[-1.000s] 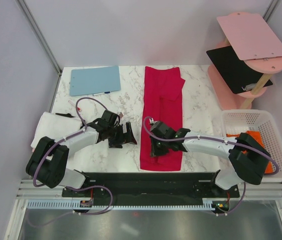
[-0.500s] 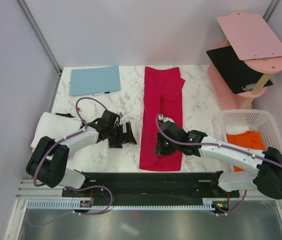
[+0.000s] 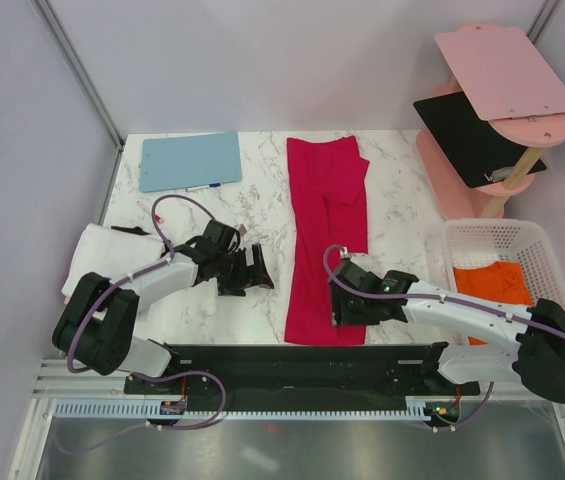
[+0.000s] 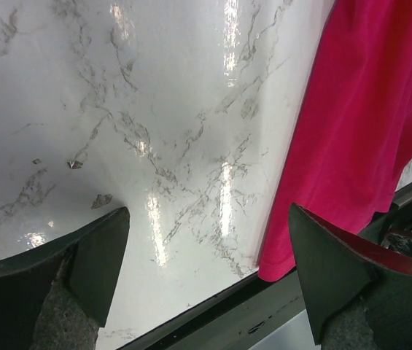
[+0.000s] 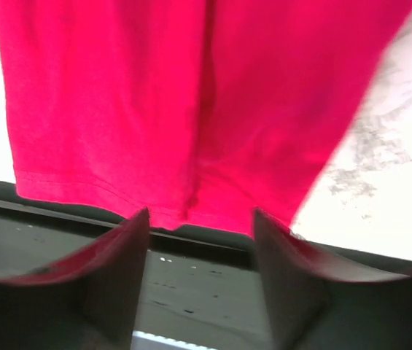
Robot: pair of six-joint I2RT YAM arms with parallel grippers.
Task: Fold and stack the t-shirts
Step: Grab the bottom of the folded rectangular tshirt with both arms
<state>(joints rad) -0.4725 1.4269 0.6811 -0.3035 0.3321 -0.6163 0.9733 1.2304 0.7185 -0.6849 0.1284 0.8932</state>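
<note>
Spread right fingers (image 5: 118,262) hover at the near hem of the crimson t-shirt (image 3: 327,230), a long strip on the marble surface (image 3: 402,200); spread left fingers (image 4: 89,255) hover just left of it. Pinching only the top layer would likely unravel the fold.

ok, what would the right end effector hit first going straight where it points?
Probably the crimson t-shirt, near its hem, framed by the open right end effector. Depth unclear.
</note>
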